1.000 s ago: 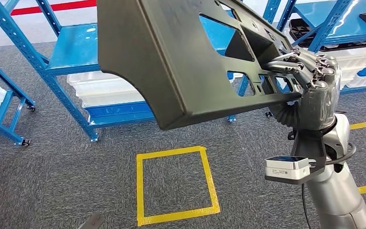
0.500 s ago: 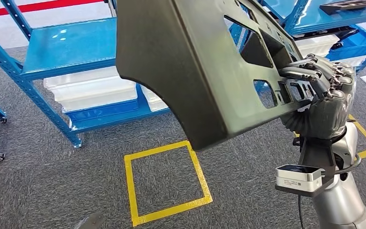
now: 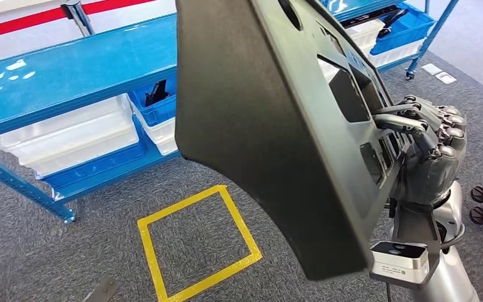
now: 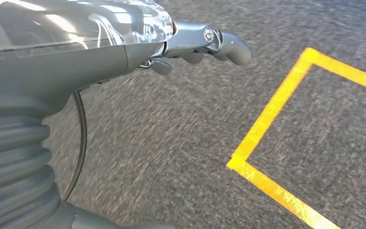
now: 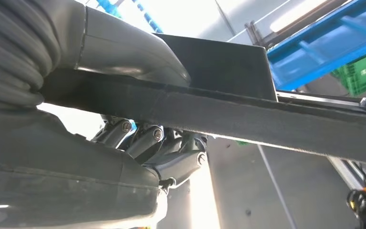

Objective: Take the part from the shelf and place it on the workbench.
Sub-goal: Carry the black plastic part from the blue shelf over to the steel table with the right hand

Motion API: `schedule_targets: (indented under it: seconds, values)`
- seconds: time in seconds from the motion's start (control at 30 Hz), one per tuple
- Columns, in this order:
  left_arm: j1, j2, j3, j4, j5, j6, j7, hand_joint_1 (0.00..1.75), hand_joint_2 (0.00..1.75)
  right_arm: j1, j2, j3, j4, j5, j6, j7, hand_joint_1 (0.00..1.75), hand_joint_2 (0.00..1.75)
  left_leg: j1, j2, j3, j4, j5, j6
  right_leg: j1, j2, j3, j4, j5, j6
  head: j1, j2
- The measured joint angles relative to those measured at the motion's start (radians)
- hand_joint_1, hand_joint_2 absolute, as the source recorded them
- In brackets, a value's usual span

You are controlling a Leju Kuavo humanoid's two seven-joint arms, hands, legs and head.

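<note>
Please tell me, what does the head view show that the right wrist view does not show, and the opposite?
Head view alone: the black panel's broad face with its cut-out openings, the yellow tape square on the grey carpet, and white bins under a blue shelf.

Right wrist view alone: the panel's thin edge seen side-on, clamped between the thick thumb and the fingers beneath.

Both: the right hand holding the panel, and blue racking.

1. My right hand [image 3: 431, 148]: dark grey, segmented metallic fingers [image 3: 409, 123] with visible pivot screws.
2. Right wrist: grey ribbed cover, then a silver forearm carrying a small white-and-black camera box [image 3: 399, 261].
3. My left hand [image 4: 190, 43]: glossy silver shell, grey ribbed cuff, thin black cable [image 4: 78, 143] alongside.
</note>
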Motion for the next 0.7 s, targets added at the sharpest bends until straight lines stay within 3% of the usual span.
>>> schedule_targets:
  seconds: [0.07,0.13,0.2,0.27,0.33,0.4,0.43,0.47,0.5,0.57,0.63,0.7]
  values:
    - [0.001,0.005,0.001,0.000,-0.013,0.001,0.002,0.00,1.75,0.015,0.004,-0.006,-0.007,-0.004,-0.007,-0.012,1.75,1.75,0.005,-0.046,0.056,-0.126,0.051,0.001,0.001,0.024,-0.002,0.004,0.001,0.003,-0.002,0.000]
    - [0.004,0.009,0.001,0.000,-0.024,0.002,0.008,0.00,1.75,0.035,0.009,-0.011,-0.017,-0.011,-0.013,-0.025,1.75,1.75,0.007,-0.074,0.078,-0.178,0.058,0.002,0.001,0.046,-0.010,0.004,0.006,0.012,-0.002,0.000]
    - [0.006,0.011,0.001,0.000,-0.031,0.005,0.016,0.00,1.75,0.056,0.011,-0.016,-0.026,-0.015,-0.018,-0.034,1.75,1.75,0.006,-0.055,0.079,-0.185,0.061,0.010,-0.002,0.063,-0.017,0.000,0.012,0.024,-0.001,0.000]
    - [0.006,0.011,0.001,0.000,-0.035,0.009,0.026,0.00,1.75,0.068,0.012,-0.020,-0.031,-0.017,-0.020,-0.039,1.75,1.75,0.008,-0.029,0.082,-0.192,0.066,0.022,0.002,0.033,-0.032,0.022,-0.004,0.034,0.004,0.000]
    - [0.008,0.011,0.002,0.000,-0.037,0.010,0.031,0.00,1.75,0.072,0.014,-0.024,-0.033,-0.022,-0.020,-0.043,1.75,1.75,0.009,-0.001,0.083,-0.195,0.067,0.029,0.004,-0.021,-0.075,0.113,-0.055,0.040,0.014,0.000]
    - [0.010,0.008,0.002,0.000,-0.036,0.008,0.024,0.00,1.75,0.076,0.016,-0.025,-0.033,-0.029,-0.016,-0.046,1.75,1.75,0.008,0.030,0.083,-0.195,0.065,0.032,-0.002,-0.042,-0.134,0.237,-0.103,0.044,0.020,0.000]
    - [0.010,0.006,0.002,0.000,-0.035,0.008,0.019,0.00,1.75,0.078,0.017,-0.026,-0.033,-0.032,-0.013,-0.047,1.75,1.75,0.009,0.043,0.083,-0.195,0.064,0.032,-0.005,-0.045,-0.150,0.270,-0.109,0.046,0.022,0.000]
    - [0.009,0.002,0.002,0.000,-0.034,0.007,0.015,0.00,1.75,0.078,0.018,-0.026,-0.033,-0.034,-0.008,-0.048,1.75,1.75,0.010,0.057,0.084,-0.195,0.062,0.032,-0.008,-0.048,-0.148,0.267,-0.096,0.048,0.024,0.000]
    - [0.007,-0.002,0.002,0.000,-0.033,0.007,0.014,0.00,1.75,0.078,0.019,-0.026,-0.034,-0.036,-0.003,-0.048,1.75,1.75,0.011,0.069,0.087,-0.194,0.060,0.030,-0.010,-0.054,-0.125,0.221,-0.067,0.050,0.027,0.000]
    - [0.004,-0.012,0.002,0.000,-0.033,0.007,0.014,0.00,1.75,0.072,0.021,-0.026,-0.036,-0.037,0.008,-0.047,1.75,1.75,0.011,0.089,0.093,-0.194,0.053,0.022,-0.007,-0.088,-0.050,0.080,-0.007,0.052,0.036,0.000]
    - [0.003,-0.021,0.001,0.000,-0.036,0.007,0.015,0.00,1.75,0.061,0.023,-0.025,-0.038,-0.037,0.016,-0.045,1.75,1.75,0.005,0.107,0.097,-0.195,0.048,0.012,0.000,-0.115,-0.012,0.003,0.010,0.047,0.045,0.000]
    - [0.000,-0.030,0.001,0.000,-0.039,0.005,0.016,0.00,1.75,0.054,0.026,-0.023,-0.038,-0.037,0.022,-0.041,1.75,1.75,0.002,0.125,0.102,-0.199,0.048,0.003,0.005,-0.104,-0.014,-0.001,0.006,0.036,0.046,0.000]
